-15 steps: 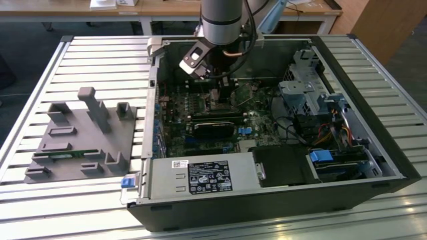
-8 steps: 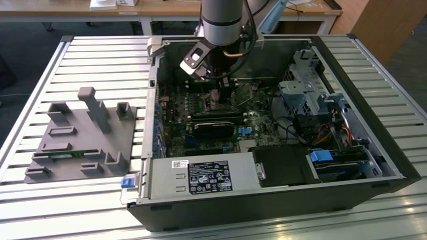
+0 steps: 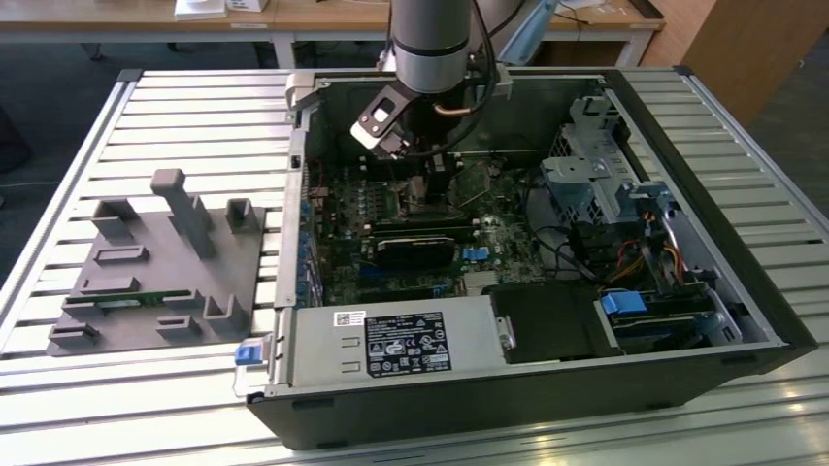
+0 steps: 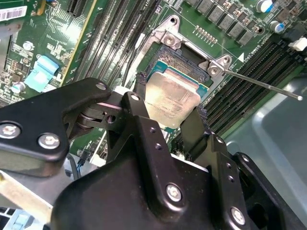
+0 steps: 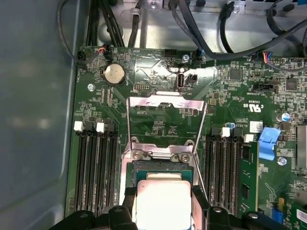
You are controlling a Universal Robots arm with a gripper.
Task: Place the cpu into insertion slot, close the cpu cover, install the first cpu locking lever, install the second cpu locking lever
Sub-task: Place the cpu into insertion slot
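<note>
The cpu [image 4: 171,98], a small pale tan-silver square, sits between my black fingertips [image 4: 139,93], held just over the insertion slot [image 4: 181,60]. My gripper [image 4: 169,104] is shut on its two opposite edges. In the first wrist view the cpu [image 5: 163,201] hangs at the near edge of the insertion slot [image 5: 163,165], and the cpu cover [image 5: 165,99], a silvery frame, stands swung open beyond it. A thin locking lever [image 4: 268,87] sticks out sideways, unlatched. In the exterior view my gripper [image 3: 428,184] reaches down into the open computer case over the green board.
Long black memory slots [image 5: 96,167] flank the socket on both sides. A black card [image 3: 414,248], the power supply [image 3: 388,345] and a drive cage [image 3: 596,175] crowd the case. A grey fixture block [image 3: 155,272] lies at the exterior view's left. Cables [image 5: 201,28] run along the board's far edge.
</note>
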